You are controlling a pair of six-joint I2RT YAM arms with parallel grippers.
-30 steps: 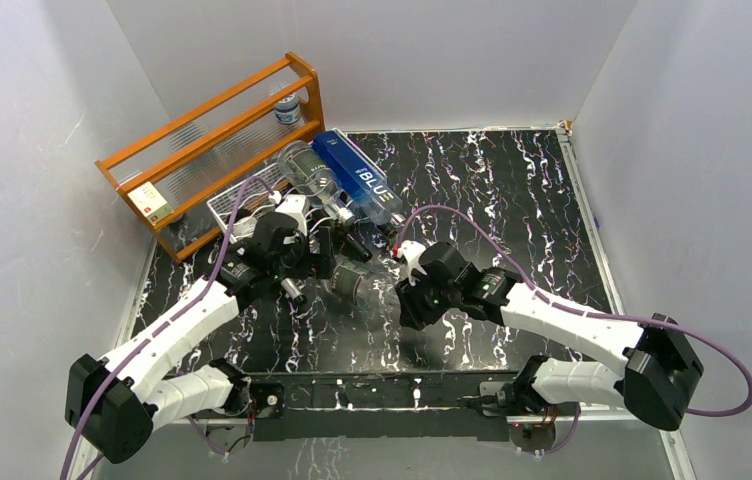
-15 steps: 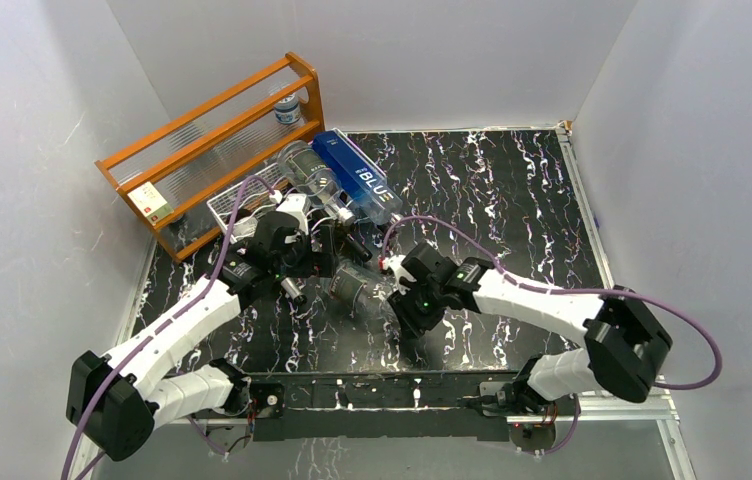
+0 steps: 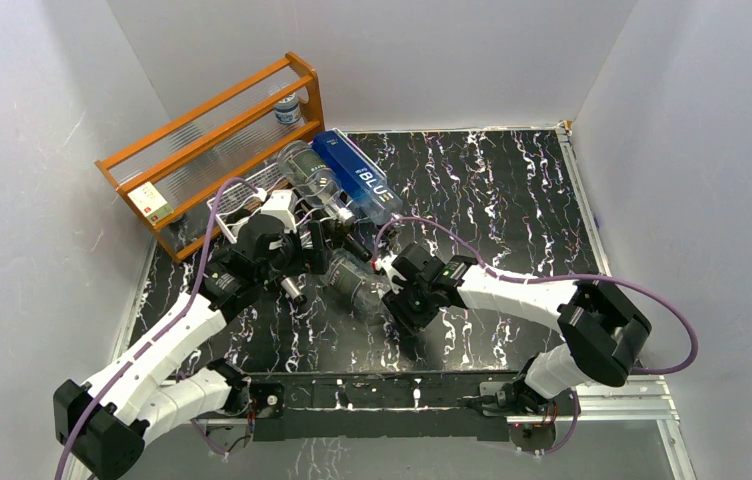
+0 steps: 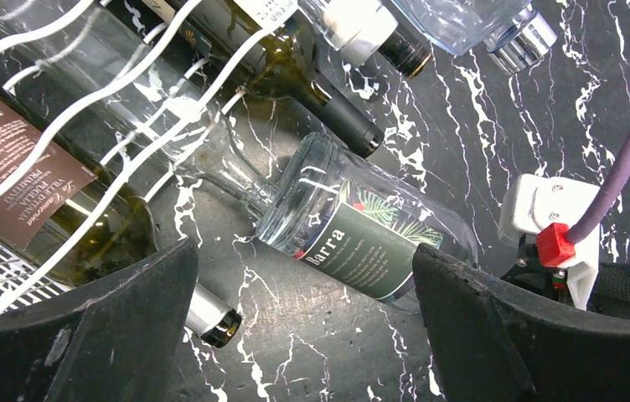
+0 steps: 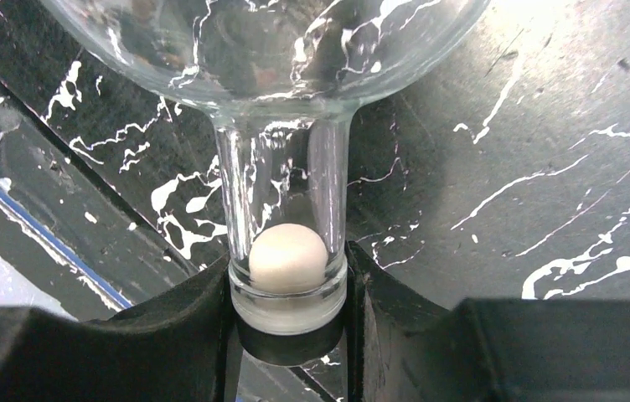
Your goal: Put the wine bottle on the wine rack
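Let go of the wine bottle (image 4: 362,243), lying on its side just ahead of the spread-apart left gripper (image 4: 303,327), slowly at the neck pinched tight in the right gripper (image 5: 288,293), minding slip on smooth glass. It is to go base-first later to the wine rack (image 4: 85,92), ahead-left of that left gripper.

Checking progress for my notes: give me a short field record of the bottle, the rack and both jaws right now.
bottle: clear glass wine bottle with green "Barra" label, on its side, outside the rack
rack: white wire-mesh rack, already holding other bottles
right jaws: shut on the bottle's neck
left jaws: open, above the bottle
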